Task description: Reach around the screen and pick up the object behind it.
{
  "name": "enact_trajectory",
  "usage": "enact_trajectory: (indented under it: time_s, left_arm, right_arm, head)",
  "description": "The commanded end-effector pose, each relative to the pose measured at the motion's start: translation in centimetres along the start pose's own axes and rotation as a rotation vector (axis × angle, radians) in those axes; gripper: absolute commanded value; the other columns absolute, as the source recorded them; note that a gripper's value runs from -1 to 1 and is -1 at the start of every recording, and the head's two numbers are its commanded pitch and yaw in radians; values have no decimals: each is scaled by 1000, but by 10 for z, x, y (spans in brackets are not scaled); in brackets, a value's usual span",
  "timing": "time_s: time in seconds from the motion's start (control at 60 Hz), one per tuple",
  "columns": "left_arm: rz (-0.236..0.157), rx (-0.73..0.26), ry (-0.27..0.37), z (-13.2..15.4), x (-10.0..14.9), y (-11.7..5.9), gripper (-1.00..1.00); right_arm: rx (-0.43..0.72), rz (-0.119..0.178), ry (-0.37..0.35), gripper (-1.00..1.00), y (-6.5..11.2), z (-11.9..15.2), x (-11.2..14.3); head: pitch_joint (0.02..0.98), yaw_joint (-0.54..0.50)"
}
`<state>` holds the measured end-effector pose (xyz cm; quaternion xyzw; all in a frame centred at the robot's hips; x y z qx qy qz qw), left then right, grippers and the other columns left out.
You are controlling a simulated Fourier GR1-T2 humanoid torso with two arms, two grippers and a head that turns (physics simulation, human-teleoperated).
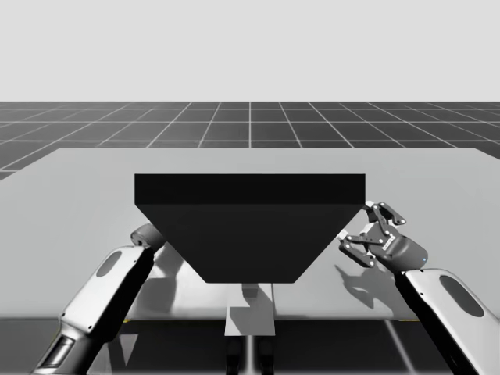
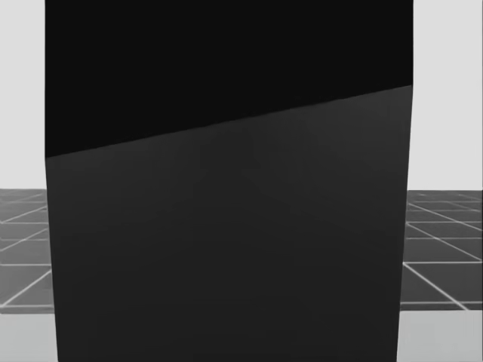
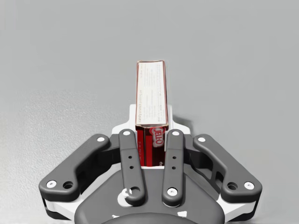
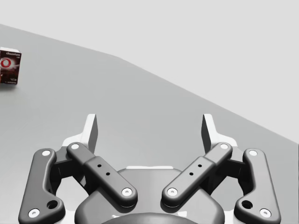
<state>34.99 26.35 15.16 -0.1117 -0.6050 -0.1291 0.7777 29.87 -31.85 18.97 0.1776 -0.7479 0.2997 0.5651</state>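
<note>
My left gripper (image 3: 150,119) is clamping the narrow red box (image 3: 150,91) behind the black screen (image 1: 250,226).
My right gripper (image 1: 375,232) is hanging wide open beside the screen's right end; my left forearm is vanishing behind the screen, which is blocking my head's sight.

The screen (image 1: 250,234) presents smooth matt black, the table (image 1: 78,180) faintly grained matt grey, the red box (image 3: 150,93) glossy printed card.
</note>
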Motion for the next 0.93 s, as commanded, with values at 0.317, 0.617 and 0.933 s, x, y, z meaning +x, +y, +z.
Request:
enact_trajectory:
  time_s: [0.317, 0.617, 0.933]
  left_arm:
    - [-34, 179, -117, 77, 39, 96, 1000]
    - [-100, 233, -278, 117, 106, 106, 1000]
    - [-189, 218, -435, 145, 177, 82, 1000]
  right_arm:
    - [-26, 7, -7, -1000, -3, -2, 0]
    - [-52, 31, -8, -1000, -3, -4, -4]
    - [-109, 46, -19, -1000, -2, -8, -10]
  head:
    - [113, -26]
    - [112, -27]
    - [115, -25]
